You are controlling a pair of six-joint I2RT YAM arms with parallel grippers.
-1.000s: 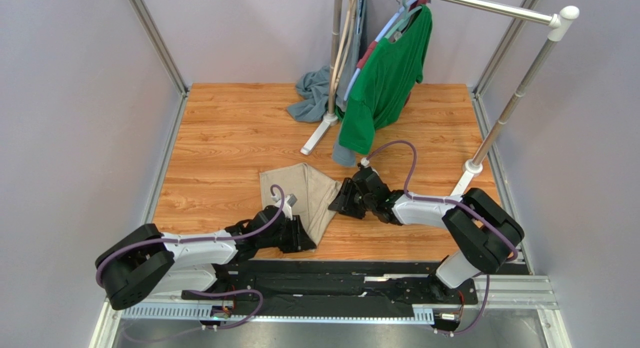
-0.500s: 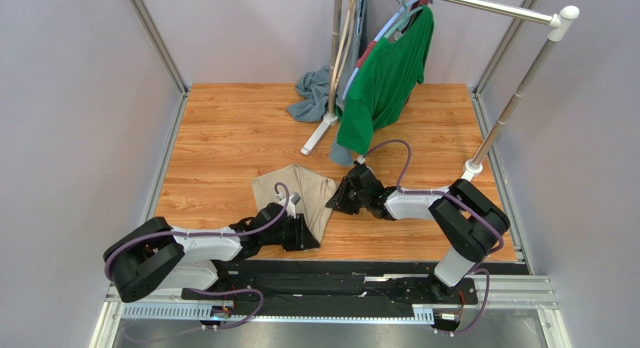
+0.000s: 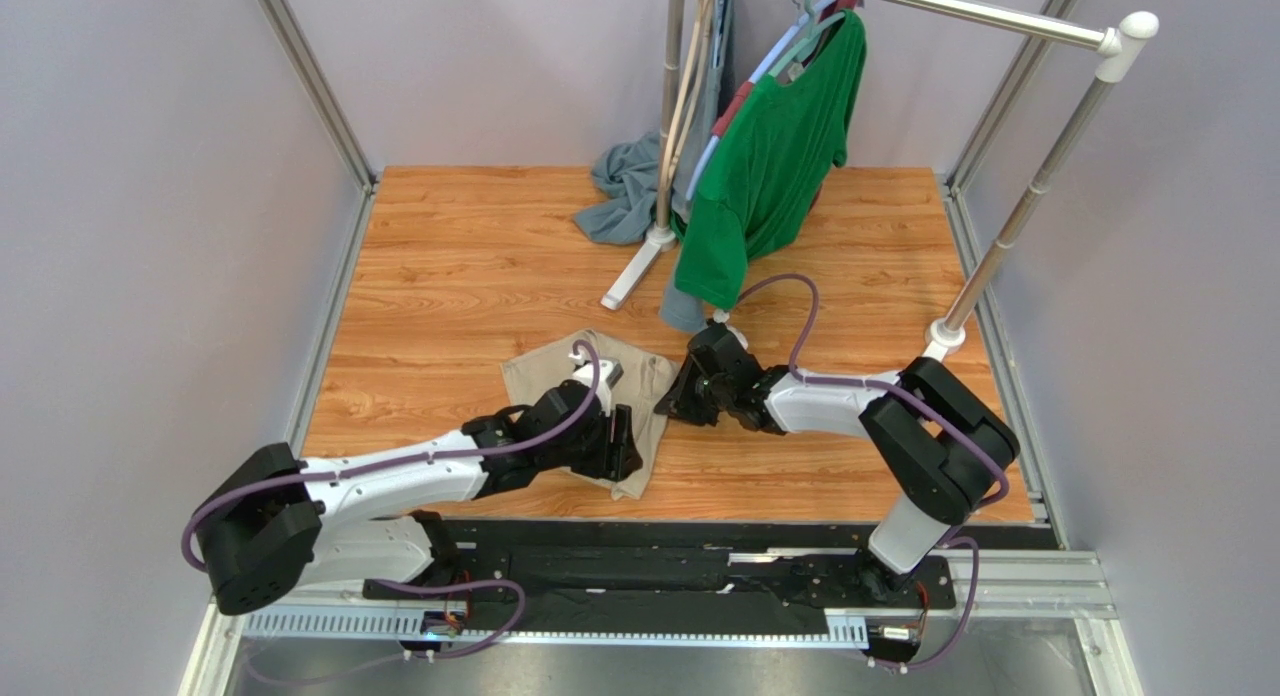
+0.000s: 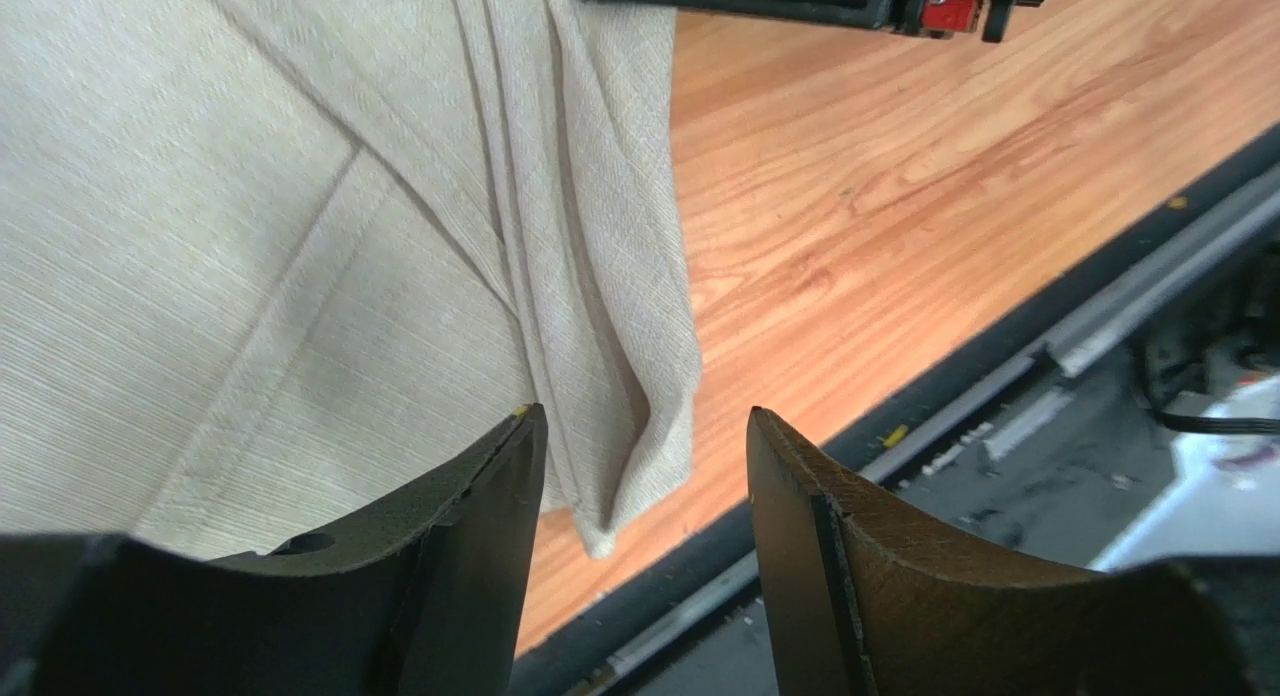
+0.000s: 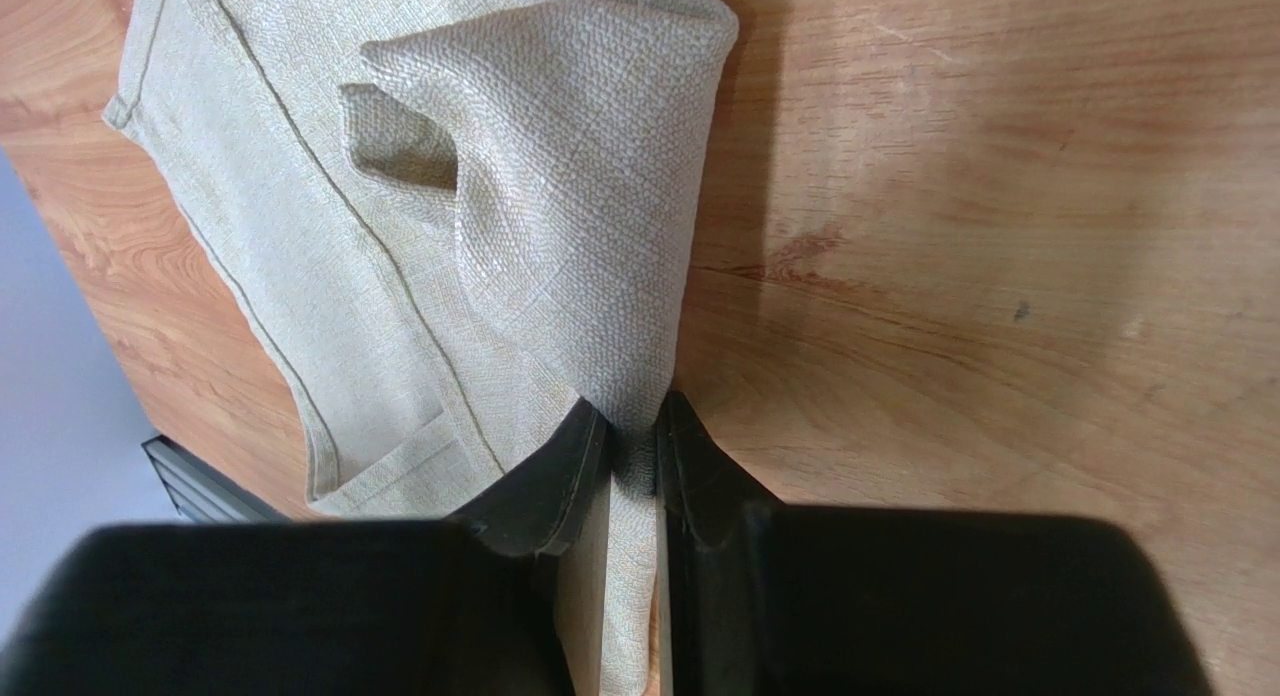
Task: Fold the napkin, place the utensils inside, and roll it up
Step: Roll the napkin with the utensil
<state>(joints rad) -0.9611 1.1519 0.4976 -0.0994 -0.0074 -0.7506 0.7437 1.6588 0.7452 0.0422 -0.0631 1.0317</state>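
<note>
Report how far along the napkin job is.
Done: the napkin lies partly folded, layers overlapping. In hand: the right gripper is shut on one edge; the left gripper stands open astride a corner. Left: finishing the fold, adding the fork, seen in no view, and rolling.

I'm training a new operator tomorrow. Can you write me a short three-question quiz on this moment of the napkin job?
1. True or false: the right pincer is shut on the napkin.
2. Pick one. The left pincer is: A) open over the napkin's folded edge; B) shut on the napkin's corner; C) out of every view.
3. Short answer: which garment hangs from the rack at the far side of the table?

Key
1. True: its fingers pinch a fold of the cloth.
2. A.
3. The green shirt.
</note>
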